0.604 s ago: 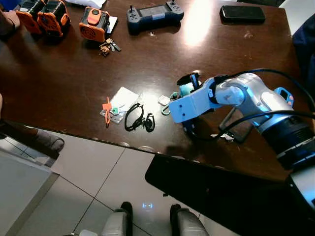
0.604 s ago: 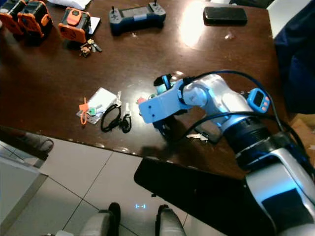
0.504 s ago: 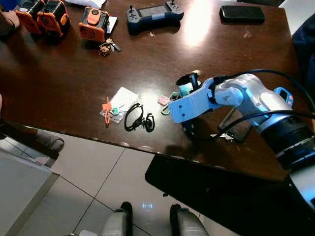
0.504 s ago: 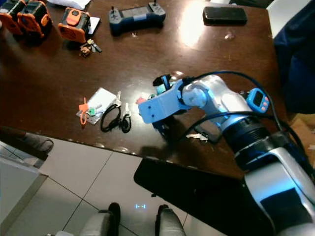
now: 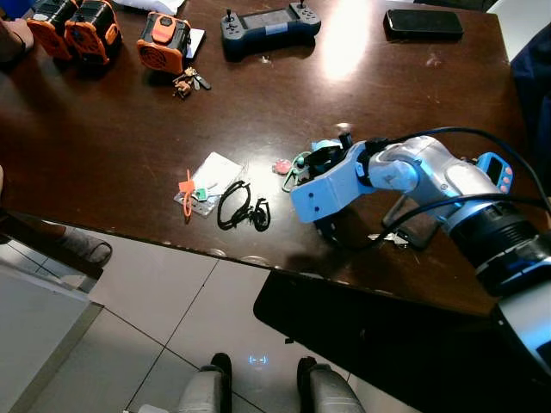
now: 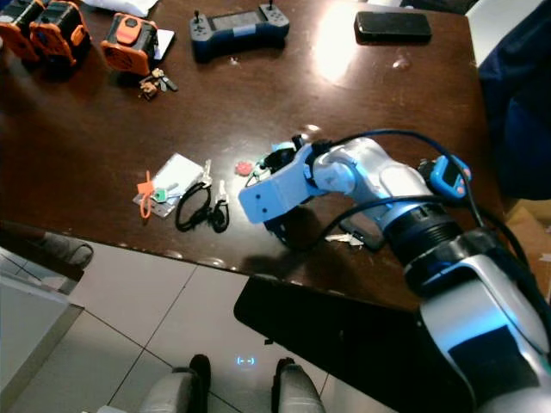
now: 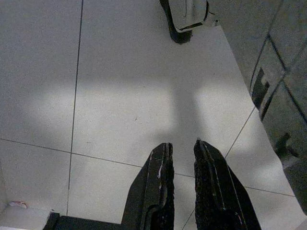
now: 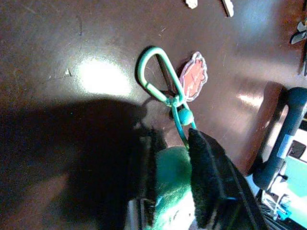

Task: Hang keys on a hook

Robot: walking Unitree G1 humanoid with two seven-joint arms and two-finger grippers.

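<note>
Left eye view shows the dark brown glossy wooden table with, at its left part, a small bunch of metal keys with a brown tag lying beside an orange and black battery pack. Nearer the front edge lie a clear plastic packet with an orange tag and a coiled black cord, loose and apart. Further right, the right gripper is pressed on a soft green fob, so that the teal carabiner keychain with a pink tag trails on the table. I judge it grips the fob because it is bulkier than the thin ring. No hook is visible. The left gripper hangs idle over pale floor tiles, fingers nearly together, holding nothing.
</note>
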